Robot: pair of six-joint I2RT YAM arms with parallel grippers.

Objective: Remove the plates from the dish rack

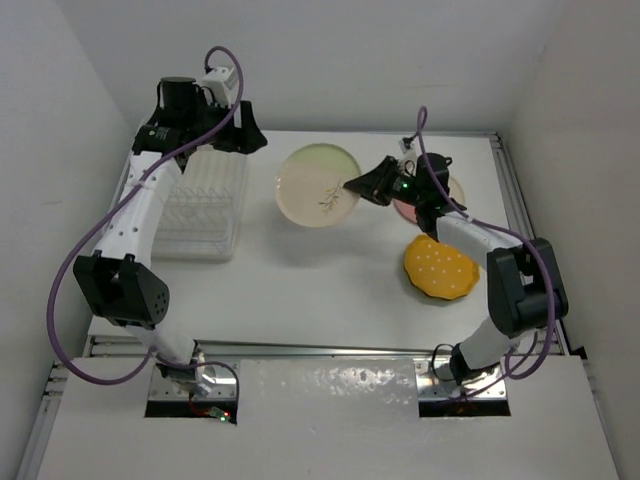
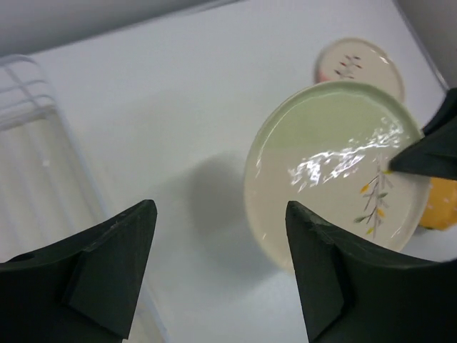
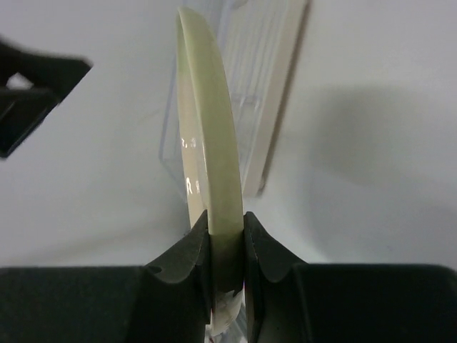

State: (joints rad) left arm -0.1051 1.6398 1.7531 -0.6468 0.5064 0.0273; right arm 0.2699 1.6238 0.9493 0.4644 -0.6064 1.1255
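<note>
The cream plate (image 1: 318, 185) with a small sprig pattern hangs tilted above the table just right of the dish rack (image 1: 205, 205). My right gripper (image 1: 352, 186) is shut on its right rim. In the right wrist view the plate (image 3: 207, 143) stands edge-on between the closed fingers of the right gripper (image 3: 226, 221), with the rack (image 3: 264, 86) behind. My left gripper (image 1: 250, 140) is open at the rack's far right corner, apart from the plate. Its wrist view shows the left gripper (image 2: 221, 207) holding nothing, the cream plate (image 2: 335, 164) beyond it and the rack (image 2: 28, 143) at left.
An orange plate with white dots (image 1: 440, 268) lies on the table at the right. A white-and-pink plate (image 1: 457, 190) lies behind it, partly under my right arm; it also shows in the left wrist view (image 2: 360, 64). The rack's slots hold no plates.
</note>
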